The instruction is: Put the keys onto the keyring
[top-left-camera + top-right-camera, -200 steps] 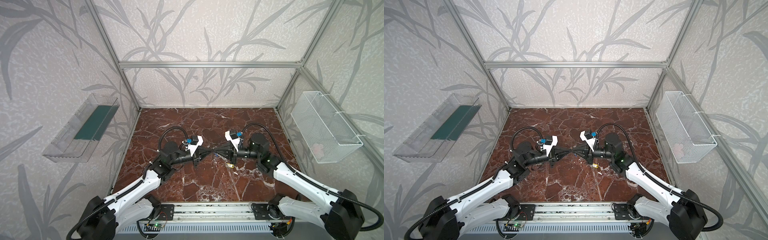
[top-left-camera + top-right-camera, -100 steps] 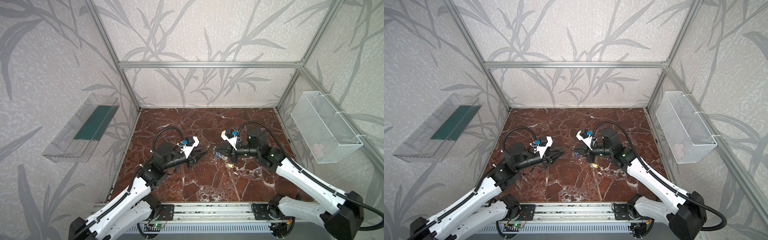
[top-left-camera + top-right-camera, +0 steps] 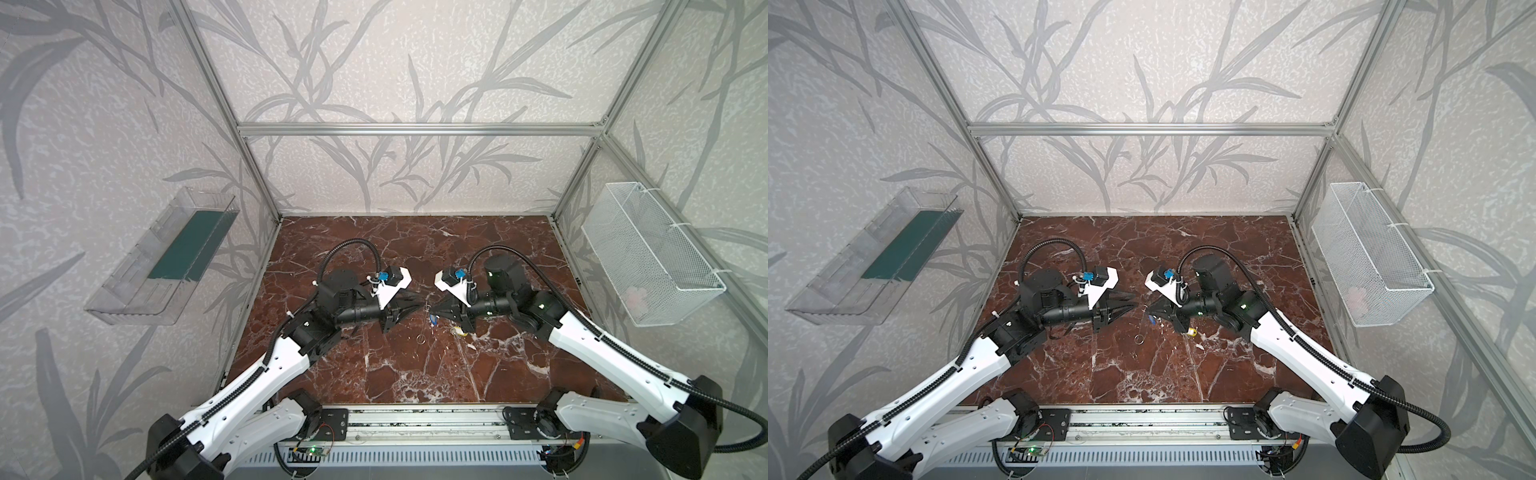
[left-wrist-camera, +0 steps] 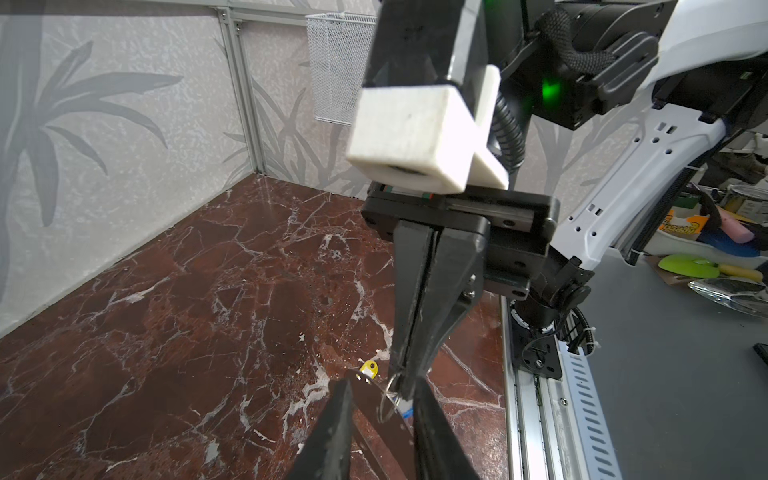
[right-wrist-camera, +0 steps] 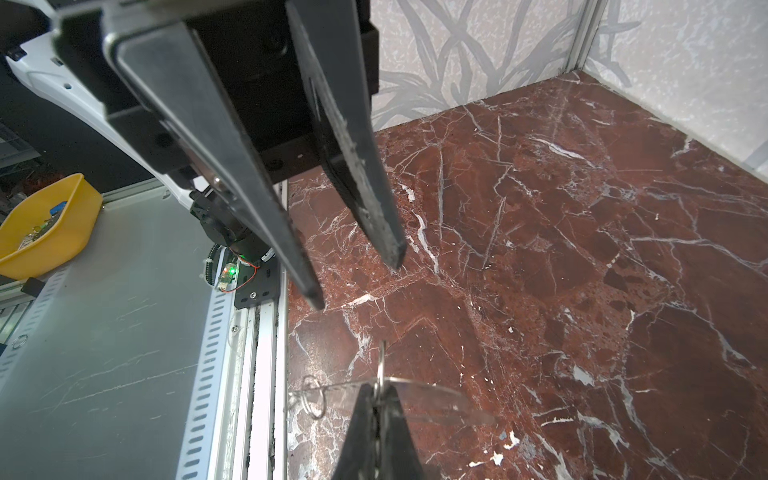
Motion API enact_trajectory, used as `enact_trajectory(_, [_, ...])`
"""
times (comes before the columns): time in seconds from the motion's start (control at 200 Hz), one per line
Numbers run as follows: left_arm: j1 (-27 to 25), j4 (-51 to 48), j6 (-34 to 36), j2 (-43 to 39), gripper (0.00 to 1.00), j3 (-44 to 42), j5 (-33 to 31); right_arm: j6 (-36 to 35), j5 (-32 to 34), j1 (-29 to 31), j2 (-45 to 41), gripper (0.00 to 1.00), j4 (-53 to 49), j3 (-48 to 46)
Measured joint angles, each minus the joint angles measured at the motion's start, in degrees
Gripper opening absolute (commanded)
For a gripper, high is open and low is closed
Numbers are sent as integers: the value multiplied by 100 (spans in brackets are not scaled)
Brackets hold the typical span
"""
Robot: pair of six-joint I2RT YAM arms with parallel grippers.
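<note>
My right gripper [image 3: 433, 309] [image 5: 376, 395] is shut on a thin metal ring [image 4: 388, 399] of the keyring [image 5: 436, 401], a flat see-through plate held level above the floor. A smaller wire ring [image 5: 311, 399] [image 3: 420, 338] hangs at the plate's front end. The blue key [image 3: 433, 320] [image 4: 408, 411] dangles just under the right gripper's tip. The yellow key [image 3: 457, 331] [image 4: 368, 370] lies on the marble floor beside it. My left gripper [image 3: 417, 303] [image 4: 384, 415] faces the right one tip to tip, open and holding nothing, with its fingers on either side of the ring.
A clear plastic bin [image 3: 162, 262] hangs on the left wall and a white wire basket [image 3: 648, 257] on the right wall. The metal rail [image 3: 415, 415] runs along the floor's front edge. A yellow tub [image 5: 45, 224] stands outside the cell.
The left gripper was shut and touching the right gripper's tip. It has opened and drawn back a little to the left. The right gripper stays shut on the ring.
</note>
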Motion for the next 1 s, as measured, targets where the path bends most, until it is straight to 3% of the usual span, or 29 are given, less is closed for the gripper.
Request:
enact_trajectory(0.52, [-33, -184, 105, 568, 27, 103, 542, -4, -166, 0, 0, 0, 4, 0])
enact_trajectory(1.0, [-44, -199, 184, 634, 6, 138, 608, 0, -223, -4, 0, 0, -13, -7])
